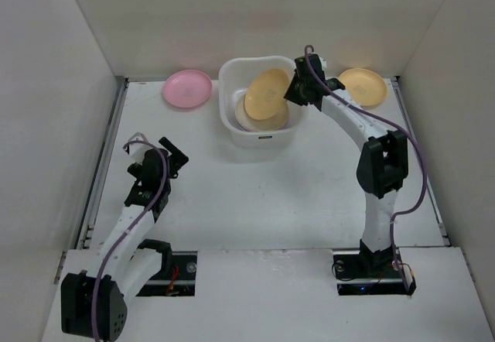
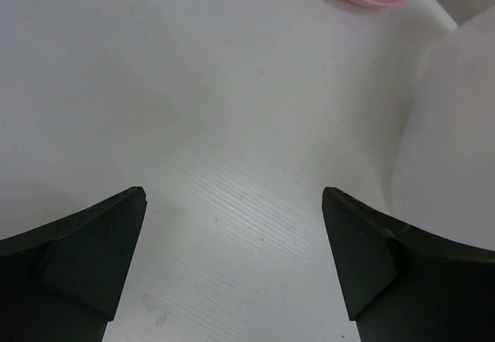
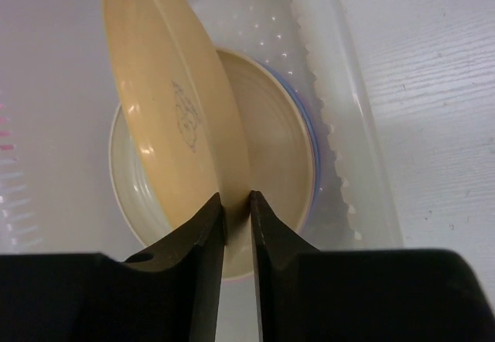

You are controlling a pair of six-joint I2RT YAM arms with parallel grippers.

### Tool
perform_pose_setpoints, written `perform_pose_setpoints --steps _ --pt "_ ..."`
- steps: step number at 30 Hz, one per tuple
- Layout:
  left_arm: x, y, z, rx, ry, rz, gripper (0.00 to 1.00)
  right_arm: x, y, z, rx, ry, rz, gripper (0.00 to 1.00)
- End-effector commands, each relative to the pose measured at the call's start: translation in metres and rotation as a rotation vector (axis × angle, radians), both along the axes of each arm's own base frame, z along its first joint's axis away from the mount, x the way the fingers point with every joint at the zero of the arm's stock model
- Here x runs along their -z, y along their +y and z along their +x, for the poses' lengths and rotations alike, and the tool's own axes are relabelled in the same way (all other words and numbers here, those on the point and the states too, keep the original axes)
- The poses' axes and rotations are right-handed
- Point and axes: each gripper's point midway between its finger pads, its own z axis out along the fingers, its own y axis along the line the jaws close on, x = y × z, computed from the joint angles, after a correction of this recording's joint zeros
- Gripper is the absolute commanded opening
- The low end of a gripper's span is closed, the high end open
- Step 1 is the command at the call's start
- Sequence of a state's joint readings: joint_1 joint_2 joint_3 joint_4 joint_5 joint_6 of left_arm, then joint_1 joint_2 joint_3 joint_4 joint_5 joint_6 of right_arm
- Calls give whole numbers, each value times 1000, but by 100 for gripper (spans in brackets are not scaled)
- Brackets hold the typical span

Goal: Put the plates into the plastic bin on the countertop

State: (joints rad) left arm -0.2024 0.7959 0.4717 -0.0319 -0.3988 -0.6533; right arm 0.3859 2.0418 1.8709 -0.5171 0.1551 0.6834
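1. The right claw point(image 3: 236, 199) is seen clamped on the rim of a yellow-orange plate point(image 3: 166, 102), which is held steeply tilted, almost on edge.
2. That plate is hung inside the plastic bin point(image 1: 263, 139), directly above the stacked plates point(image 3: 274, 152) lying flat there. A lowering and release is judged to be all that is needed.
3. The left claw point(image 2: 233, 203) is spread open and empty over the desk point(image 1: 271, 203), with a pink plate point(image 1: 187, 88) ahead of it. A second yellow plate point(image 1: 362, 85) is seen right of the bin, nearer the right arm.
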Motion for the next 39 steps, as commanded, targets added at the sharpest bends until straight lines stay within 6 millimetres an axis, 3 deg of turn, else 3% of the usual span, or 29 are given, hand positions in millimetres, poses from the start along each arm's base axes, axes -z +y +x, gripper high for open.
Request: perform_pose_setpoints --steps 1,7,10,12,18,22,26,31,39 --pt "-16 -1 31 -12 -75 -70 100 -30 -2 8 6 -90 -2 26" --pt "-26 2 75 -22 -107 -146 100 -38 2 6 -23 -125 -24 48" --pt "-28 1 96 -21 -115 -181 100 -50 4 0 -36 -155 -33 64" --pt "-27 2 110 -28 -124 -209 100 -60 6 -8 -51 -188 -40 70" --pt "-25 3 165 -35 -141 -316 98 -100 -1 -46 -66 -312 -3 75" --pt "-6 -4 205 -29 -113 -404 91 -95 -16 -69 -78 -326 -3 76" --pt "16 -11 243 -27 -88 -480 79 -88 -39 -86 -66 -346 14 76" --pt "33 -9 267 -54 -73 -514 63 -83 -58 -96 -45 -361 19 76" --pt "54 17 287 -130 -68 -564 59 -80 -60 -97 -35 -375 32 76"
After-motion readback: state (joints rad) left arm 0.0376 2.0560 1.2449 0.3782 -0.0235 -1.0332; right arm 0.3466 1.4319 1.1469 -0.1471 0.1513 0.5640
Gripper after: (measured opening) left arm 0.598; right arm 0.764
